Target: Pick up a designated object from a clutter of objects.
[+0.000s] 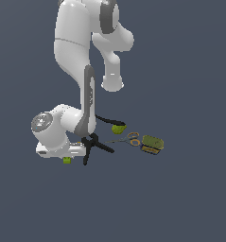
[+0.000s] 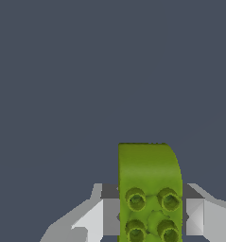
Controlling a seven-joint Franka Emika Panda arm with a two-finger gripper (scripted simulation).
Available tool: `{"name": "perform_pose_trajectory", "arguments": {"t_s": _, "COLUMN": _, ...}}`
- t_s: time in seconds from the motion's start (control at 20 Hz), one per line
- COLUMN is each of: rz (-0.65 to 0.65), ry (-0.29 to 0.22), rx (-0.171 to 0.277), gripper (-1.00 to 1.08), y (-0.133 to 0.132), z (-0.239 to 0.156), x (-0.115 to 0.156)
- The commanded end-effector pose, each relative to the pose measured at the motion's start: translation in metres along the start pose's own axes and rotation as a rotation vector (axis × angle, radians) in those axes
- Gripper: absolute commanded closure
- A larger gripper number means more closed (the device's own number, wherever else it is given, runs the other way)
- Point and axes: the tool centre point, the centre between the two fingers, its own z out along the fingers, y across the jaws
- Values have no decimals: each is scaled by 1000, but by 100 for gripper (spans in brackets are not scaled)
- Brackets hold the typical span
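Item: small lime-green studded plastic brick (image 2: 150, 189), lodged between the pads of the white robot hand (image 2: 150, 212)

Location: low at the exterior view's left, apart from the black clamp (image 1: 93, 145), green-bowled black-handled scoop (image 1: 115, 125), orange-handled scissors (image 1: 131, 139) and olive-yellow flat tin (image 1: 152, 143); hand narrowed, 1 pad (image 2: 195, 216) either side of the brick, apparently touching; 4 studs face the wrist camera; long axis runs across the closing line, brick centred; lifting seems next.

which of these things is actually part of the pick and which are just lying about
In the job:
small lime-green studded plastic brick
grey two-finger gripper, fingers either side of the brick

Just lying about:
black clamp
black-handled green scoop
orange-handled scissors
olive-yellow flat tin
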Motion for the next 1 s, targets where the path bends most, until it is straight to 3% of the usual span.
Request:
{"name": "perform_pose_trajectory", "arguments": {"t_s": 0.0, "rz": -1, "ry": -1, "rx": 1, "gripper": 108, "y": -1, "z": 1, "x": 0}}
{"name": "perform_pose_trajectory", "arguments": {"t_s": 0.5, "rz": -1, "ry": -1, "rx": 1, "gripper": 108, "y": -2, "z": -4, "x": -3}}
{"name": "perform_pose_trajectory", "arguments": {"t_s": 0.95, "rz": -1, "ry": -1, "rx": 1, "gripper": 108, "y": -7, "z": -37, "x": -20}}
